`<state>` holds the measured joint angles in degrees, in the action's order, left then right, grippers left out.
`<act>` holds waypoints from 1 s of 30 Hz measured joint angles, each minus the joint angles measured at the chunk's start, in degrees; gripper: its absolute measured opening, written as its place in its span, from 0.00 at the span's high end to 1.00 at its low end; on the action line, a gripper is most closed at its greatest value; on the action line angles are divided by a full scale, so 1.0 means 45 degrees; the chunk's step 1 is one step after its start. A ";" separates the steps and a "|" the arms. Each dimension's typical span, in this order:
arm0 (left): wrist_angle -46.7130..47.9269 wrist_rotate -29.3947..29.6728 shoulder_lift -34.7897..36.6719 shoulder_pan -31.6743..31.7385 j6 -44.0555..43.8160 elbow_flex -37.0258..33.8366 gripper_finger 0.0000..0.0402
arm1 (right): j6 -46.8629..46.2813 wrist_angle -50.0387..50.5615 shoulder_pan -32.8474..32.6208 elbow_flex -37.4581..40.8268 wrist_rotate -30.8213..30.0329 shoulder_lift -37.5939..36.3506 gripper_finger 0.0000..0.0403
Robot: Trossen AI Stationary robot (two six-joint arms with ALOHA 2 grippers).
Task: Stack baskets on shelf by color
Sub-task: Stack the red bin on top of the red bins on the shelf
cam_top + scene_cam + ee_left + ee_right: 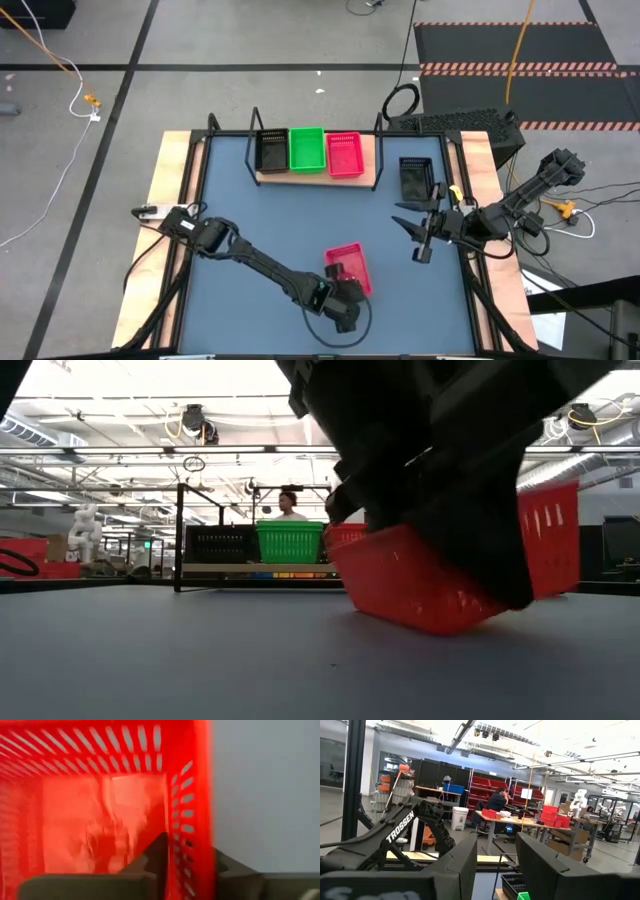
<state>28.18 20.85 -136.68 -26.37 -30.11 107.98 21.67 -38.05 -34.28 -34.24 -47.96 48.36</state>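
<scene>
- Red basket (349, 268) — the loose one, on the blue-grey tabletop (280, 220) well in front of the shelf (316, 172). In the low view it sits tilted, one end raised off the surface. It is empty (the left wrist view looks straight into its bare solid bottom).
- Left gripper (340, 296) is at this basket's end farthest from the shelf. The wrist view shows one dark finger inside the red wall and one outside, straddling it narrowly; whether the pinch has fully closed I cannot tell, though the lifted end suggests it has some hold.
- Shelf — a light wooden board with black wire ends. On it stand three columns side by side: a black basket (271, 151), a green basket (306, 148) in the middle, and a red basket (344, 153). How many are nested in each column cannot be read from these pictures; nothing else shows inside them.
- One more black basket (416, 176) lies on the tabletop, just beside the shelf's red end, with nothing visible in it.
- Right gripper (424, 236) hovers in front of that black basket, fingers partly open, holding nothing.
- Progress, as a judgement: colour columns are already started, and at least two baskets remain off the shelf. The gripped red one would go onto the red column, the black one onto the black column.
</scene>
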 joint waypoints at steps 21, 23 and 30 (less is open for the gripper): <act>0.3702 0.1711 0.3676 0.0307 0.4703 0.0021 0.99 | 0.0441 -0.0067 0.0005 0.0000 -0.0057 -0.0010 0.68; 0.3915 0.2106 0.4187 0.0627 0.5417 0.0034 0.99 | 0.0586 -0.0066 0.0005 0.0000 -0.0055 -0.0010 0.68; 0.3716 0.1836 0.4641 0.2932 0.6897 0.0044 0.99 | 0.2065 -0.0183 0.0104 0.0000 -0.1110 -0.0019 0.68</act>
<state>44.91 29.11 -115.80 -13.18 0.92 108.18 30.96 -38.87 -33.81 -34.24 -52.96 48.27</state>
